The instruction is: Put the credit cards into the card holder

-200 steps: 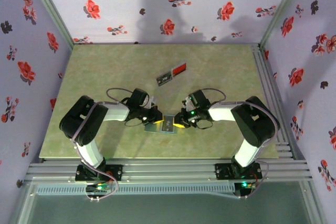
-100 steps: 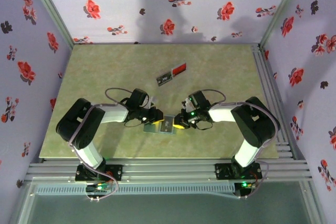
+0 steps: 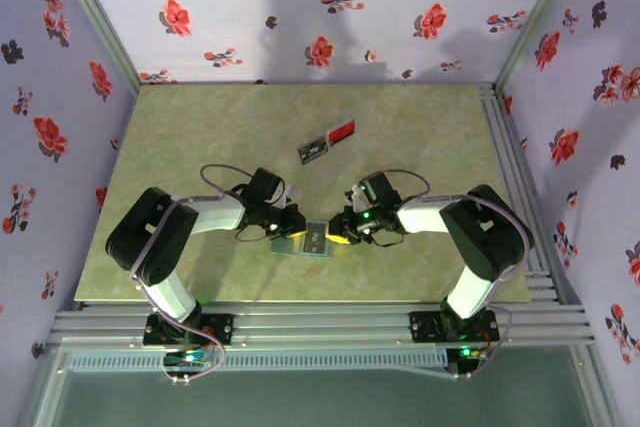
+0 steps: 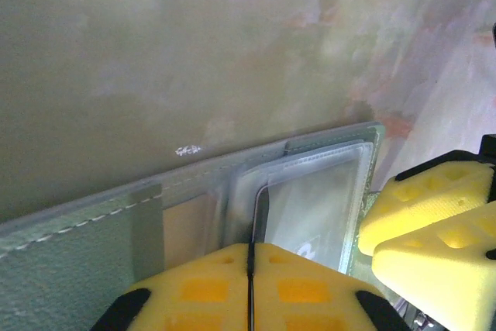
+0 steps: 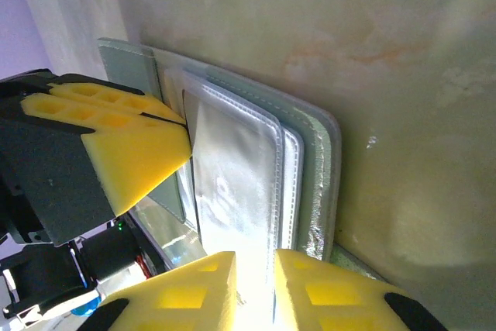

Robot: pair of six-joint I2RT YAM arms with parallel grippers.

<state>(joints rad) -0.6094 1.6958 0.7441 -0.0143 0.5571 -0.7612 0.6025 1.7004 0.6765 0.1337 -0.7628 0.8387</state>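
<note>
Card holder (image 3: 312, 243), a slate grey-teal folding wallet, lies open on the mottled green table (image 3: 200, 137) near its front edge, between the two gripper tips in the top view. The left gripper (image 3: 296, 229) touches its left side and the right gripper (image 3: 339, 236) its right. A dark rectangular card (image 3: 313, 150) and a red one (image 3: 343, 131) lie end to end well behind it (towards the back wall).

From the left wrist, the left gripper's yellow foam pads (image 4: 310, 288) are pressed together, seemingly pinching a clear plastic pocket (image 4: 318, 199) of the holder.

From the right wrist, the right gripper (image 5: 256, 277) has its pads slightly apart. The clear sleeve's edge runs between them, apparently unclamped, though glare blurs it.
</note>
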